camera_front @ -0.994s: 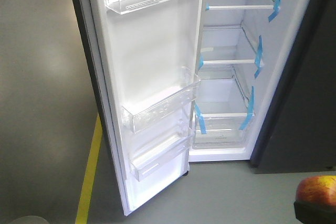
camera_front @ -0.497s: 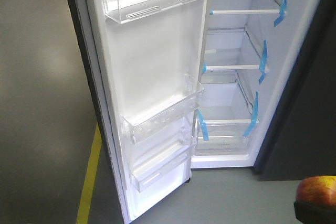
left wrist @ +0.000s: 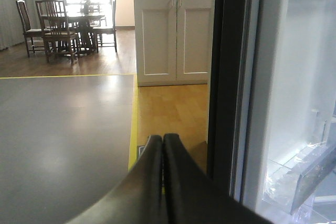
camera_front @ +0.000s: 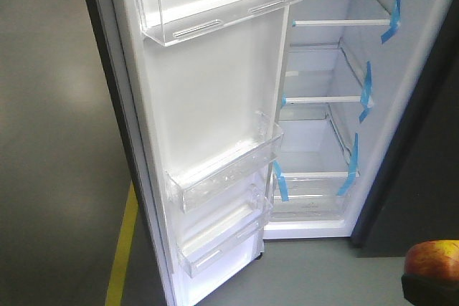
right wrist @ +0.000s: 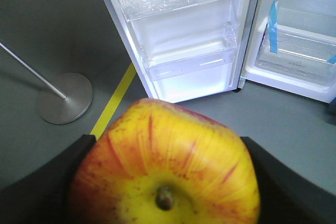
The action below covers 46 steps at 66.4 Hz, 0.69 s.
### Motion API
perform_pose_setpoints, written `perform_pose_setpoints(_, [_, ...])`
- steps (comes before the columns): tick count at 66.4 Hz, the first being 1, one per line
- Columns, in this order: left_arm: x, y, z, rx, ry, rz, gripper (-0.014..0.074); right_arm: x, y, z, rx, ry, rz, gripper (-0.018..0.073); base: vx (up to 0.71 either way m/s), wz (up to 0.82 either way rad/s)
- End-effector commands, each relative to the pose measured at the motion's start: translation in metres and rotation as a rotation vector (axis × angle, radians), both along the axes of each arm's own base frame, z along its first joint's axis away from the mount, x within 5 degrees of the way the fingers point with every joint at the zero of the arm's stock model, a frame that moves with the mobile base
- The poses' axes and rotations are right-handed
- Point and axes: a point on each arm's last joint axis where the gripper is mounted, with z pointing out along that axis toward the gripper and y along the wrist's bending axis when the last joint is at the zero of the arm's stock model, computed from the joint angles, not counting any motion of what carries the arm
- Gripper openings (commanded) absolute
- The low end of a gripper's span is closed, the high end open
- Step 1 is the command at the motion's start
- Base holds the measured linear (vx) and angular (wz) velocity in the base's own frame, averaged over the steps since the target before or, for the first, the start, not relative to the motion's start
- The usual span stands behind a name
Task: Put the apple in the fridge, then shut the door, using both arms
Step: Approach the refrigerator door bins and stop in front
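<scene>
One cam, rt wrist, shows apple stem.

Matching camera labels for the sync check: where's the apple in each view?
Exterior front-facing: apple sits in the bottom-right corner, cut by the frame edge.
Left wrist: not in it.
Right wrist: apple fills the lower centre, stem dip toward the camera.
Shared landmark: the open door, white lining and clear bins, shows in all three.
</scene>
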Motion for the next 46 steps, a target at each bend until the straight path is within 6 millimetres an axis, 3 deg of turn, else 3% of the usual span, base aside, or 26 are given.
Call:
perform_pose_setpoints(1, [-0.0024,0.0001,0.0134,-0.008,-0.106,0.0,-0.0006,0.0038,0.0012,0.0111,0.032,-0.069,-0.01,0.0119,0.06,0.01])
perform_pose_setpoints(46, [-0.0024,0.0001,0.0134,-0.008,-0.106,0.0,-0.0006,0.0038,0.0012,0.0111,0.032,-0.069,-0.01,0.0119,0.06,-0.01])
